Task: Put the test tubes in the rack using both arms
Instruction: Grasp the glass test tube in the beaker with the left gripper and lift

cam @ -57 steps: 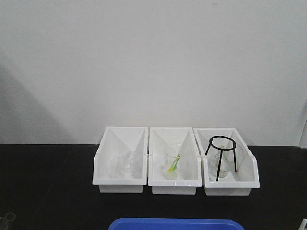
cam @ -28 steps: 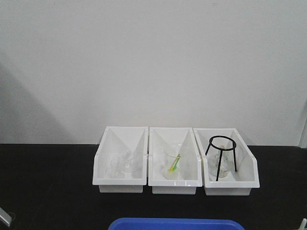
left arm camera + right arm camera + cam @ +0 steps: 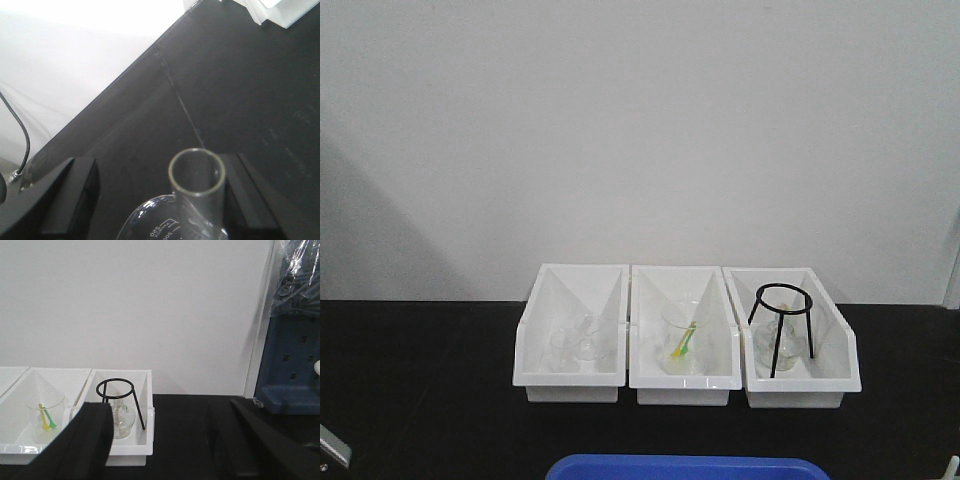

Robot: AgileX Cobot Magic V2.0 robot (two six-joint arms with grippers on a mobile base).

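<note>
Test tube: we see one clear test tube (image 3: 196, 172) in the left wrist view. Its round open rim points up at the camera and its lower end goes down into a beaker.
Left claw: the left claw (image 3: 157, 160) stands wide around the tube. The tube sits close against the black finger (image 3: 250, 200) on the view's right side, and a plain gap separates it from the other finger. We cannot tell whether the near finger truly touches the glass.
Beaker: a clear beaker (image 3: 155, 220) with printed markings lies just under the tube, at the lower edge of the view.
Table: the black table (image 3: 250, 75) runs beneath both.
Right claw: the right claw (image 3: 160, 412) is spread wide above the table with nothing between its fingers.
Left arm: only a grey metal edge (image 3: 328, 450) shows, in the lower left corner of the front view.
Bins: three white bins stand side by side at the back of the table.
Left bin: the left bin (image 3: 545, 300) holds clear glassware.
Middle bin: the middle bin (image 3: 645, 300) holds a cup (image 3: 685, 325) with yellow-green sticks (image 3: 682, 345) in it.
Right bin: the right bin (image 3: 835, 345) holds a black wire tripod (image 3: 777, 345) over a small flask (image 3: 119, 420).
Tray: a blue tray (image 3: 685, 467) shows at the near edge of the front view.
</note>
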